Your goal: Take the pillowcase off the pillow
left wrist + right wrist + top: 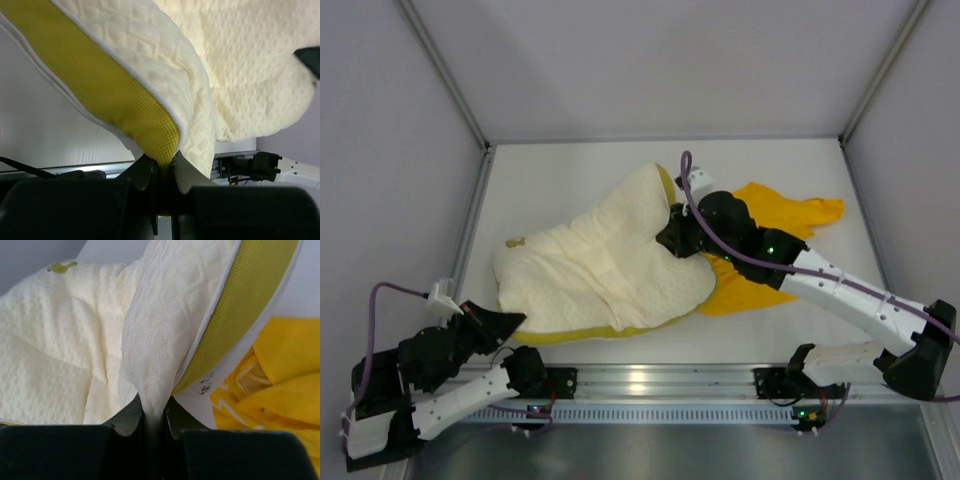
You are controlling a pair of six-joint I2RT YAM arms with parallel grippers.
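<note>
— Where do we stand, biggest thing first?

— The white table (570,165) carries the big, puffy cream quilted pillow (600,265), edged with an olive-yellow mesh band. Its long axis runs from near-left to far-right. The thin, bright yellow cloth pillowcase (790,215) with white prints lies crumpled at the pillow's right end, touching it and partly beneath that edge.

— Is anything inside the case?

— We judge not, since all the pillow we see is bare. We cannot tell whether a corner sits in the cloth under our right arm.

— And our grippers?

— Our right gripper (154,412) is pinched tight on a fold of the pillow's cream fabric. The pillowcase lies just right of those fingers, so our right arm is nearer to it. Our left gripper (162,162) is clamped on the pillow's near-left edge, mesh and cream together, well apart from the case.
</note>
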